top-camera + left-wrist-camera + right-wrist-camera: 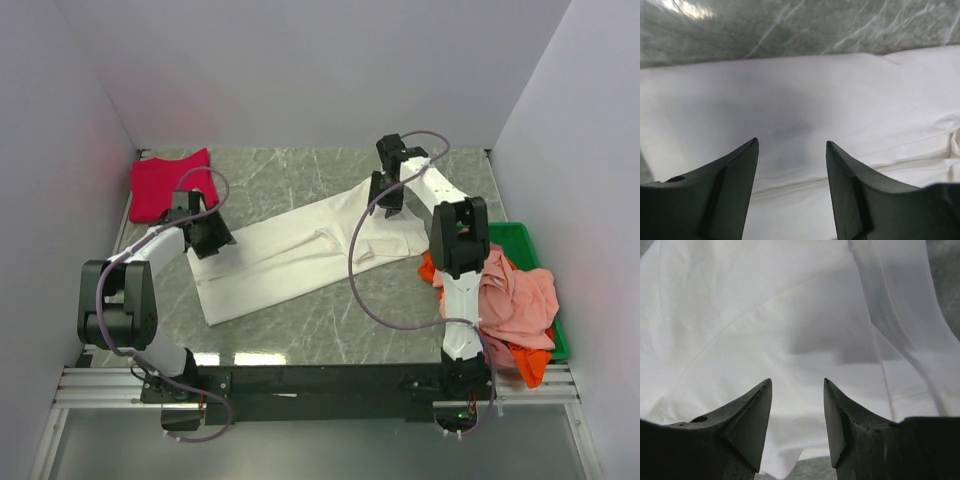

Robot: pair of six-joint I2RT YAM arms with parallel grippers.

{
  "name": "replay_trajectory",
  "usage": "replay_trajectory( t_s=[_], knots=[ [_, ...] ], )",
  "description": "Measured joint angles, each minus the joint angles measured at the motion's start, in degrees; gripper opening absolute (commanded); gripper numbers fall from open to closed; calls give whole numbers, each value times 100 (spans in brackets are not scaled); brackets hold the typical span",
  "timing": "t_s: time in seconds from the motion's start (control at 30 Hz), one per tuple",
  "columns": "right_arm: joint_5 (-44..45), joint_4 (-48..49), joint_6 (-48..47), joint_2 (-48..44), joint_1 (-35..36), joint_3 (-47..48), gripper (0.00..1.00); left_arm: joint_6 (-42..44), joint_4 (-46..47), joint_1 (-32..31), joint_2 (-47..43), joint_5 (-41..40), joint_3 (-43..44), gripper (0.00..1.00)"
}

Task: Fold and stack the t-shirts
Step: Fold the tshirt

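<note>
1. Near right: salmon-pink tee (515, 300) and orange tee (532, 366), heaped over the green bin (525, 235), unfolded.
2. Centre: white tee (290, 255), laid long and slantwise on the table.
3. My left gripper (792, 142): jaws apart, empty, over its near-left end.
4. My right gripper (797, 381): parted, empty, over the far-right end. I judge it best to pinch every layer at both ends and lift evenly.
5. Far left: crimson tee (165, 185), the likely stack base.

White-shelled arms (150, 243), black joints, looping purple cables (352, 262) (matte black tapered jaws).
</note>
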Motion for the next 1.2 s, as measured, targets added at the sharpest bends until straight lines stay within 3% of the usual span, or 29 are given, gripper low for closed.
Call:
replay_trajectory(
  t_s=[0.33, 0.63, 1.2],
  knots=[
    [-485, 483, -50, -1703, 247, -1829, 52, -396, 601, -48, -28, 216, -855, 61],
    [-977, 960, 44, -1939, 625, -3351, 51, -750, 699, -317, -691, -9, -1495, 62],
    [-236, 800, -87, -1423, 492, -2962, 51, -1882, 146, -1408, -2479, -164, -2745, 62]
  ],
)
